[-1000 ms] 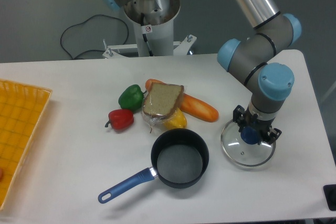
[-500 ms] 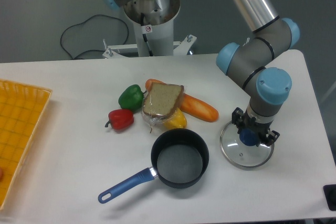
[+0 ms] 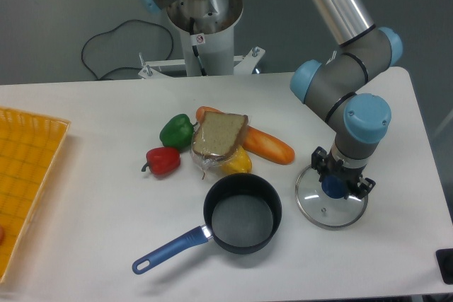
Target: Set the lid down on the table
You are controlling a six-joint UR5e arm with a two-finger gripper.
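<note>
One lid (image 3: pixel 330 206) is in view, lying flat on the white bench (image 3: pixel 106 104) just to the right of the black saucepan (image 3: pixel 243 213). The gripper (image 3: pixel 342 182) sits directly over its blue knob; whether the jaws are clenched on the knob or released cannot be told from this angle. Judged from position, placement is essentially done; what remains is release and withdrawal. The saucepan is uncovered and holds nothing visible. Behind the saucepan lie peppers, a carrot and a slice of bread (image 3: pixel 219 135). A yellow tray (image 3: pixel 28 167) stands far left of the saucepan; its contents are unclear.
</note>
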